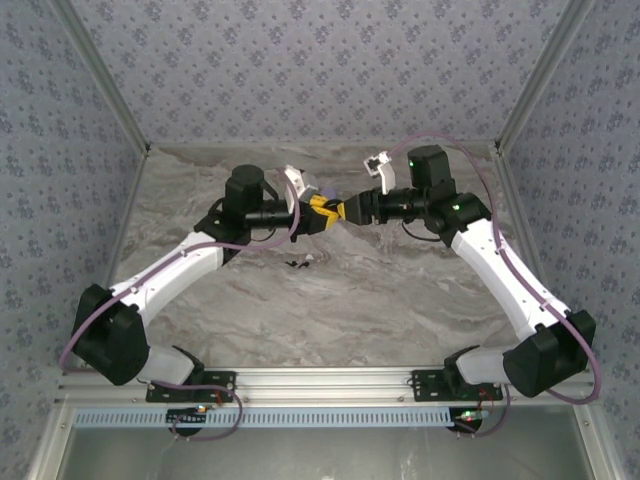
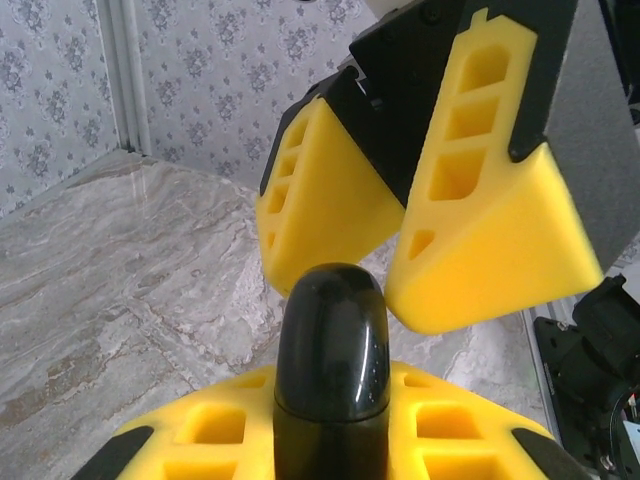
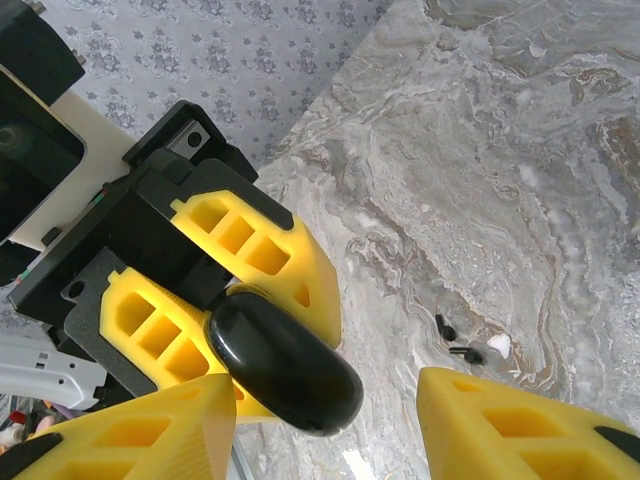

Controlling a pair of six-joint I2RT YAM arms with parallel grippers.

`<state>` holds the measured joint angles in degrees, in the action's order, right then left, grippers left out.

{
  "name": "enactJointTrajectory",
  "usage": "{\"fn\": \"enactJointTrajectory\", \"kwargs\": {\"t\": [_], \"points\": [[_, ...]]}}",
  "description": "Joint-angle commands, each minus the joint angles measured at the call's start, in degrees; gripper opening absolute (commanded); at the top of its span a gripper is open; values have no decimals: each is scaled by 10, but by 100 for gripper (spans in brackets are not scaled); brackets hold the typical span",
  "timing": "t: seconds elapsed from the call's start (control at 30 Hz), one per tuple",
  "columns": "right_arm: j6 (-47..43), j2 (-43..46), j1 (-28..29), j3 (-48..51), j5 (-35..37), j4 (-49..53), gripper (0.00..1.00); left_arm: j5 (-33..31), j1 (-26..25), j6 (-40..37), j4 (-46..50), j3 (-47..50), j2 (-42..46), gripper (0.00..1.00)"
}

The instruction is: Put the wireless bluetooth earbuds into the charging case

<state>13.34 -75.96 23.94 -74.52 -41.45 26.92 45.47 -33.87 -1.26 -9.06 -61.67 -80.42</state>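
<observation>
Step in hand, as judged: opening the charging case so that the buds can go in. The left gripper is clamped on the case's lower body and holds it in the air above the middle of the table, free end toward the other arm. The right gripper stands with its jaws partly apart, one yellow finger on each side of the rounded free end. Whether either finger touches the case cannot be told, and no grip is made. To do this well, the right fingers should close only on the cap, above the fine seam that rings the case just clear of the left fingers. A pinch across that seam would hold the lid down. The glossy shell looks slippery, so the pull should be slow and in line with the case, with the left grip firm. The case itself is a black, glossy, capsule-shaped piece with a domed end, apparently closed. Small dark pieces and a white fleck lie on the table below, well apart from the case. They are too small to confirm as the buds.
</observation>
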Motion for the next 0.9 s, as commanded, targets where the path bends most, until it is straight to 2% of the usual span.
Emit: {"fn": "enactJointTrajectory", "kwargs": {"t": [0.0,0.3,0.7,0.87], "points": [[-11,-4,3,-20,20,18,52,32,-7,-23,-3,-13,5,21],[0,-4,-3,-23,68,23,52,46,-13,-37,4,-9,10,21],[9,-5,-14,-21,90,27,53,45,-16,-36,0,-2,14,21],[11,-4,-16,-21,107,33,53,24,-16,-29,2,1,16,21]]}}
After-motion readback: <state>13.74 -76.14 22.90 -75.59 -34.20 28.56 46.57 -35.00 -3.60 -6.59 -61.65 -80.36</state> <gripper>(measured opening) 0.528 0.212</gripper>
